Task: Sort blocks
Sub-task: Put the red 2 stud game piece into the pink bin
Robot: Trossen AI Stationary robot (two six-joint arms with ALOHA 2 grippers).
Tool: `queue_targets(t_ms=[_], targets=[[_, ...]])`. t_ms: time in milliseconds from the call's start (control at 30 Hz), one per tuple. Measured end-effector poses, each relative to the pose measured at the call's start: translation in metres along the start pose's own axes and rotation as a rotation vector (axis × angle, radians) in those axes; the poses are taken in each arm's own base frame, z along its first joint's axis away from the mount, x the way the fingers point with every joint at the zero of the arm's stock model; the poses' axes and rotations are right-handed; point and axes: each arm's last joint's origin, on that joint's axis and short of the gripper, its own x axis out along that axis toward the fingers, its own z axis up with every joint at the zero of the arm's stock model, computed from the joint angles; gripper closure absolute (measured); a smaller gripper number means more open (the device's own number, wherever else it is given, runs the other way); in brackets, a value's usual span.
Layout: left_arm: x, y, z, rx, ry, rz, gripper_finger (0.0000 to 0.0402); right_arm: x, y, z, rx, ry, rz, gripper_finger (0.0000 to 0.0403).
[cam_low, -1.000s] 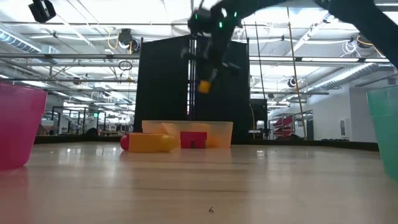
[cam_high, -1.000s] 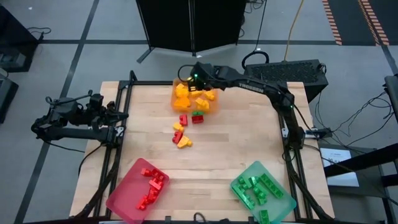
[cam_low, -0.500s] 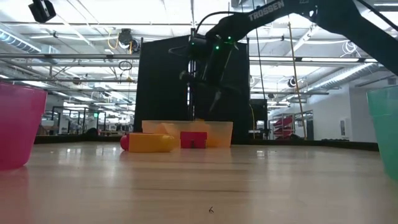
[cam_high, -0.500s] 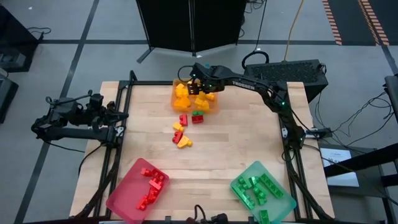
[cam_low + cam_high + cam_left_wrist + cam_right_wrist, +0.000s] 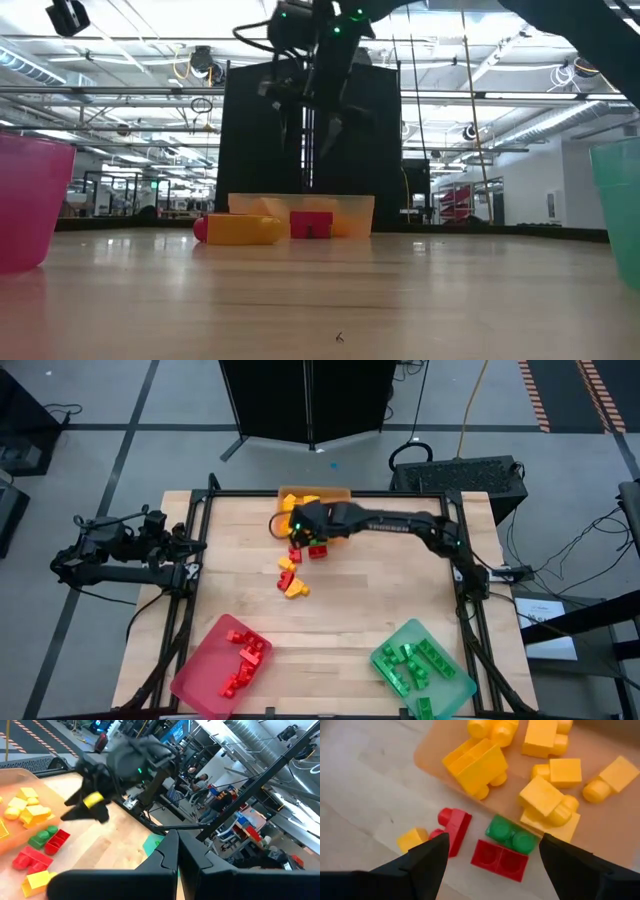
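Loose blocks lie on the wooden table just in front of the orange tray (image 5: 318, 493): a red block (image 5: 500, 860), a green block (image 5: 512, 835), another red block (image 5: 454, 826) and a yellow block (image 5: 412, 839). More red and yellow blocks (image 5: 290, 578) lie nearer the front. My right gripper (image 5: 492, 865) hangs open above the red and green blocks, pointing steeply down and touching nothing. It also shows high above the table in the low view (image 5: 318, 130). My left gripper (image 5: 177, 862) waits shut at the table's left edge (image 5: 188, 553).
The orange tray (image 5: 600, 820) holds several yellow blocks. A red tray (image 5: 222, 652) with red blocks stands at the front left. A green tray (image 5: 425, 665) with green blocks stands at the front right. Bare table lies between them.
My right gripper has opened and let go of the yellow block it held over the orange tray. It has then swung toward the table's near and left side and sunk a little, ending above the loose red and green blocks.
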Motion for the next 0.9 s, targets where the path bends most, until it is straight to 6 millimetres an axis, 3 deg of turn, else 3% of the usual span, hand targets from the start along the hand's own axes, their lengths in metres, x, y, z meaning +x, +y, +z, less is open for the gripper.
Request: queue_targets(t_ms=[133,433,900], targets=[[0.000,0.000,0.000,0.000,0.000,0.000,0.0398,0.007,0.008,-0.012,-0.079,-0.002,-0.026,0.0103],[0.000,0.000,0.000,-0.001,0.000,0.000,0.0398,0.038,0.004,-0.028,-0.024,0.137,-0.092,0.0103],[0.000,0.000,0.000,-0.001,0.012,-0.014,0.0398,0.055,-0.005,-0.045,0.001,0.205,-0.149,0.0103]])
